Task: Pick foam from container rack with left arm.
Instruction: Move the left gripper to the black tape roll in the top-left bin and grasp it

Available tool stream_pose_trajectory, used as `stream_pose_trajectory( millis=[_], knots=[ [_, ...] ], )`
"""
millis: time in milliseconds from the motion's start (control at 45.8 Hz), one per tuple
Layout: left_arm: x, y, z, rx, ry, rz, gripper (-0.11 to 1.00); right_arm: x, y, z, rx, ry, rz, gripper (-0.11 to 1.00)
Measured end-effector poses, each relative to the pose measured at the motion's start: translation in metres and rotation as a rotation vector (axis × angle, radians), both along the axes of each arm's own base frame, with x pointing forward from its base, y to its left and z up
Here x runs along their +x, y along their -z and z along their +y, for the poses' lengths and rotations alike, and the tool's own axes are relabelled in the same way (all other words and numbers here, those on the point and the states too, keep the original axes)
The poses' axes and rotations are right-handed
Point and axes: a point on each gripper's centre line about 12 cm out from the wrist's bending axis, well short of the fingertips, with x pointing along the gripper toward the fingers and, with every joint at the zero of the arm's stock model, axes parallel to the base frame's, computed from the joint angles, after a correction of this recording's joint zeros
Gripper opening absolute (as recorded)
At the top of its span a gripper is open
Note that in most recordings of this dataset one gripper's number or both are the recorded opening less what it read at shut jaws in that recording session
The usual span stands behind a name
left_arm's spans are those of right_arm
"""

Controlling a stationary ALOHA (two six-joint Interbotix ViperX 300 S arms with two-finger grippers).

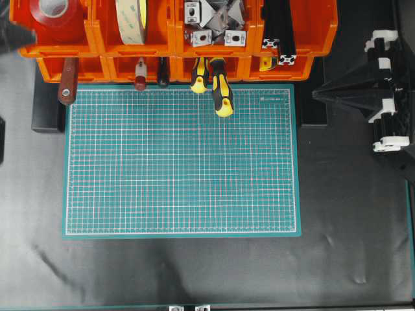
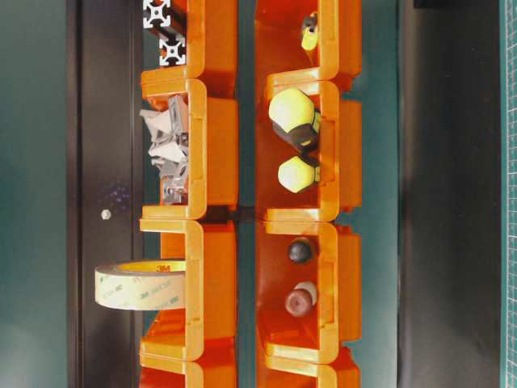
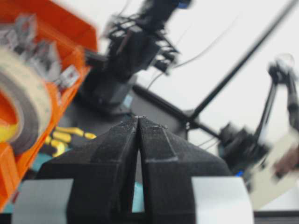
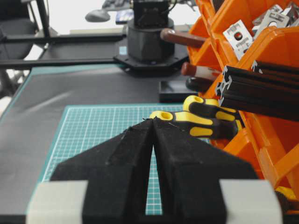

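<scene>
The surface [image 1: 194, 272] carries a green mat [image 1: 181, 162] in its middle, and the container rack [image 1: 175, 45] runs along its far edge, wider than the mat. The foam [image 1: 131, 19] stands on edge in an upper-row bin, second from the left, beside the red tape roll [image 1: 55, 11]. The left tool [image 3: 139, 122] has its fingertips pressed together on nothing. The right tool [image 4: 152, 123], to the right of the mat, is likewise closed and empty.
</scene>
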Motion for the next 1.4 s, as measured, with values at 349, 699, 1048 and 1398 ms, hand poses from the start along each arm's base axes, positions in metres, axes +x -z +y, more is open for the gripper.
stream_pose_trajectory(
  millis=[349, 699, 1048, 1398],
  knots=[
    [0.024, -0.014, 0.023, -0.271, -0.124, 0.077, 0.04, 0.0, -0.001, 0.0, 0.0, 0.0, -0.005, 0.0],
    [0.052, 0.008, 0.034, -0.373, -0.176, 0.175, 0.89, 0.0, 0.0, 0.003, 0.0, -0.014, -0.005, 0.0],
    [0.08, 0.03, 0.047, -0.4, -0.218, 0.255, 0.88, -0.001, -0.002, 0.003, 0.0, -0.017, -0.011, 0.0],
    [0.108, 0.041, 0.06, -0.402, -0.241, 0.302, 0.88, -0.003, -0.004, 0.003, -0.005, -0.017, -0.023, 0.0]
  ],
)
